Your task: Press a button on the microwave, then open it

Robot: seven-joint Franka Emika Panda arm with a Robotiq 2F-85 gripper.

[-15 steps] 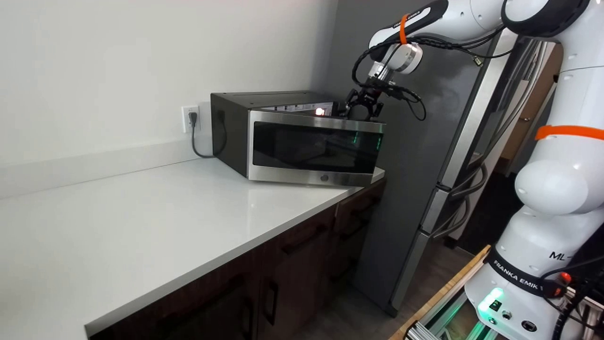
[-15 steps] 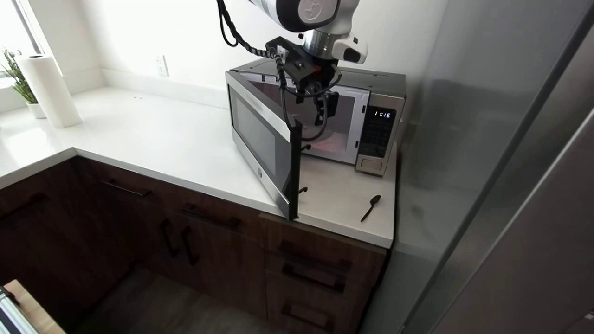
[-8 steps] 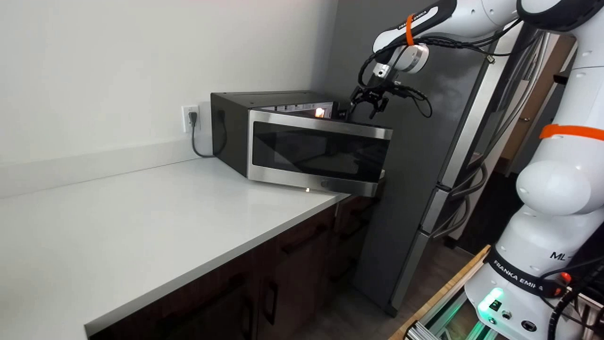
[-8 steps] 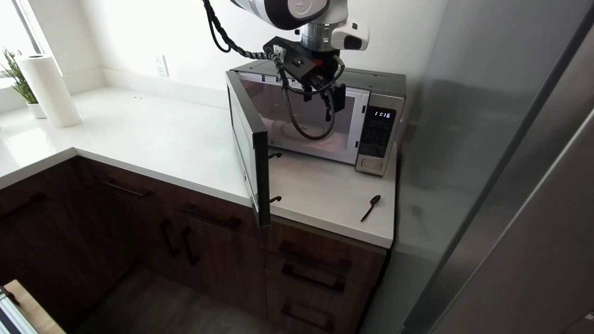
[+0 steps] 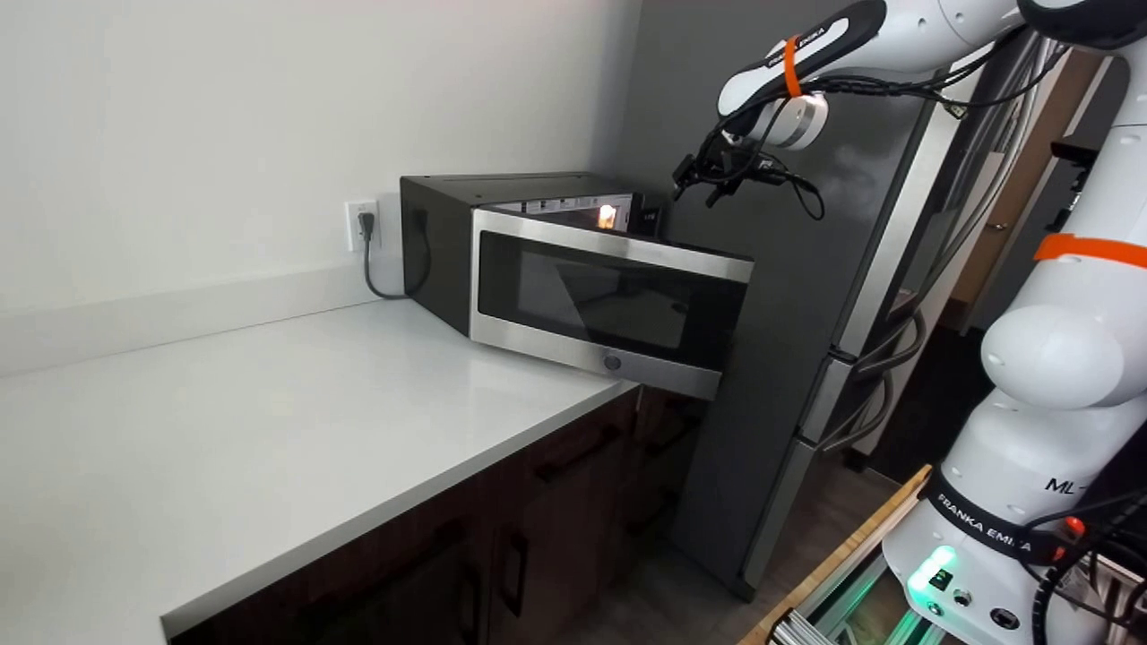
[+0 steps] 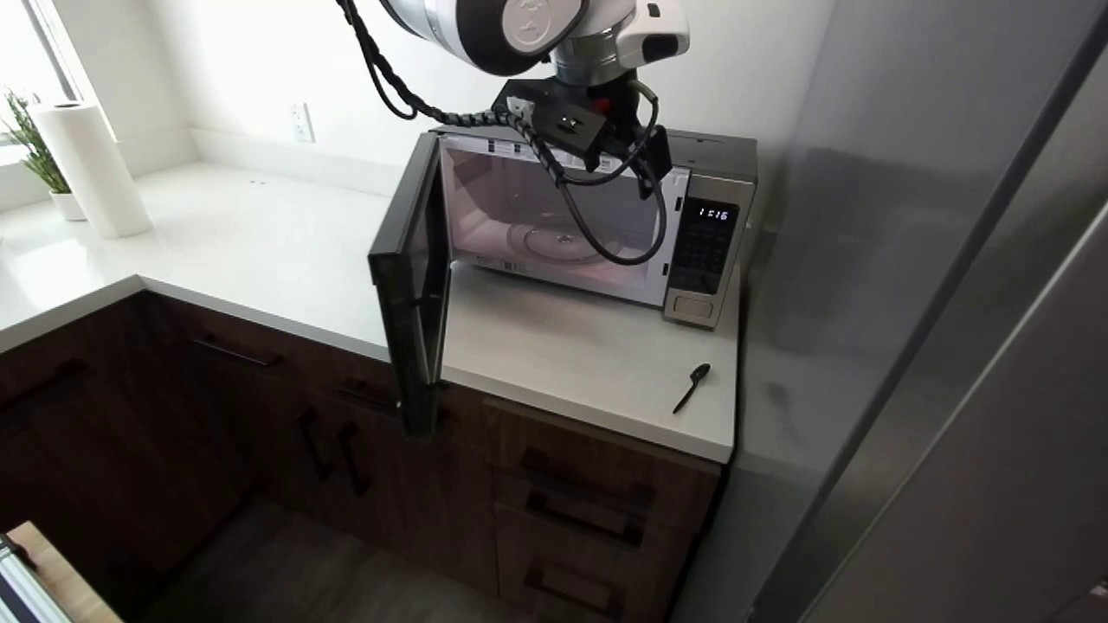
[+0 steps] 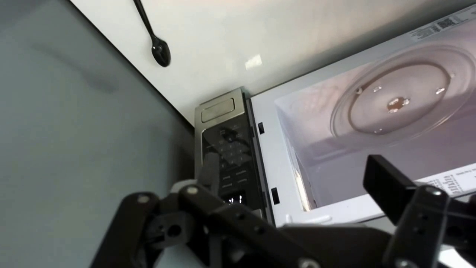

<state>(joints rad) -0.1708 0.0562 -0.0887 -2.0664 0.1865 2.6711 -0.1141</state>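
Hanging high before the microwave (image 6: 528, 205), the end effector (image 7: 292, 165) has its fingers (image 7: 385, 186) well apart; the wrist view shows part of the cavity (image 7: 334, 176) between them. The microwave sits at the end of the white surface (image 5: 296, 430), just beside the fridge (image 5: 789, 278). Its door (image 5: 618, 296) is swung out wide, the free end reaching past the surface's front edge, and the end effector is apart from it. Inside the cavity lies a round glass turntable (image 7: 401, 96). At the fridge side of the cavity is the panel (image 6: 703, 251), with a lit display (image 6: 714, 213), its digits too small to read surely, and a rectangular button (image 6: 692, 307) at its foot. From the arm (image 5: 1066, 340) a black cable (image 6: 634, 260) loops down in front of the cavity in an exterior view. A dark spoon (image 6: 692, 387) lies on the surface in front of the panel, near the fridge. A cord (image 5: 367, 267) runs from an outlet (image 5: 353, 235) toward the back of the microwave. Farther along the surface a paper roll (image 6: 91, 169) stands just beside a plant (image 6: 43, 163).
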